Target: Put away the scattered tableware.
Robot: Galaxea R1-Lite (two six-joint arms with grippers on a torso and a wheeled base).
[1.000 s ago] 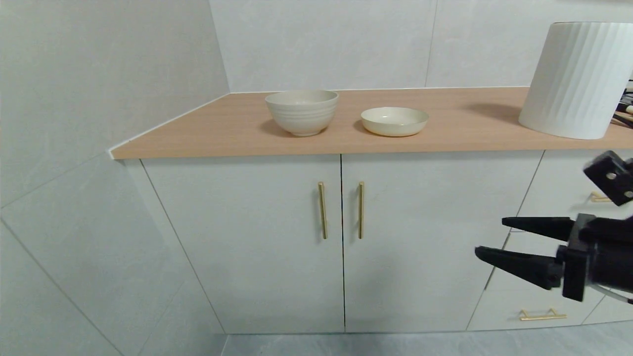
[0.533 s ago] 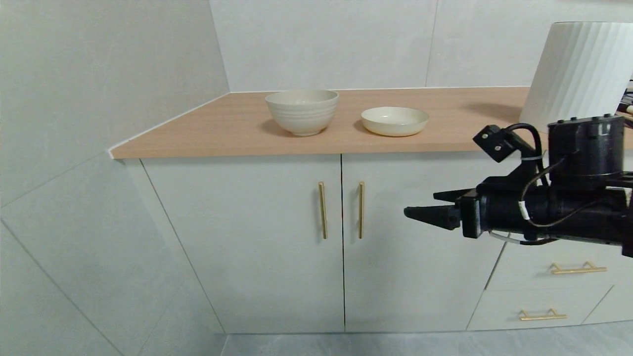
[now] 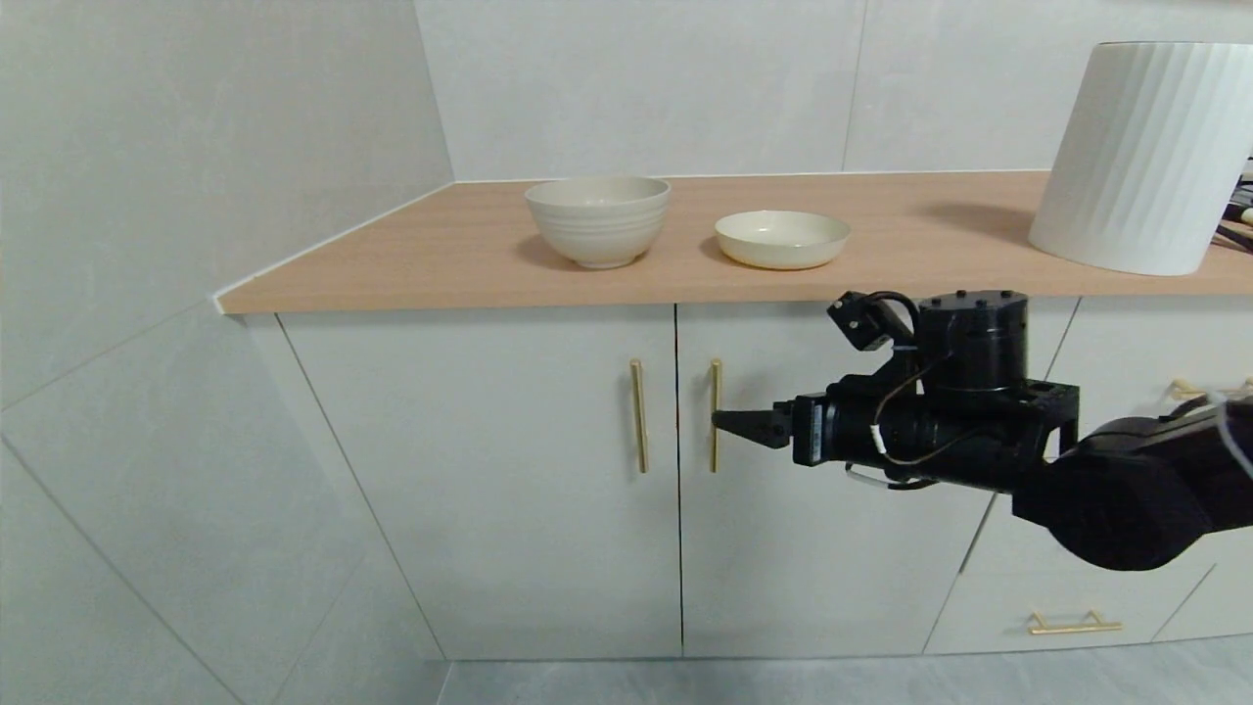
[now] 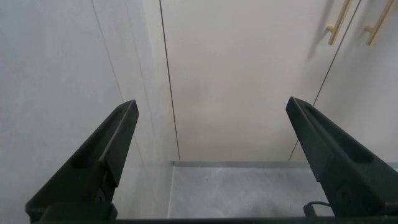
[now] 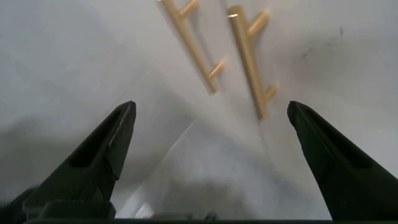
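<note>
A ribbed cream bowl (image 3: 597, 220) and a shallow cream dish (image 3: 780, 239) stand side by side on the wooden counter (image 3: 440, 264). Below them are two white cabinet doors with vertical gold handles (image 3: 638, 416) (image 3: 716, 415). My right gripper (image 3: 729, 423) is held level in front of the right door, its tips at that door's handle. In the right wrist view this gripper (image 5: 209, 109) is open, with both gold handles (image 5: 249, 62) a little beyond its fingers. My left gripper (image 4: 211, 104) is open and empty, held back from the cabinet.
A tall white ribbed container (image 3: 1145, 157) stands at the counter's right end. Drawers with gold handles (image 3: 1074, 623) lie to the right of the doors. A tiled wall closes off the left side, and grey floor (image 3: 783, 681) runs below the cabinet.
My right arm has swung in from the right, and its gripper tips now reach the right door's handle. The bowl and dish have not moved.
</note>
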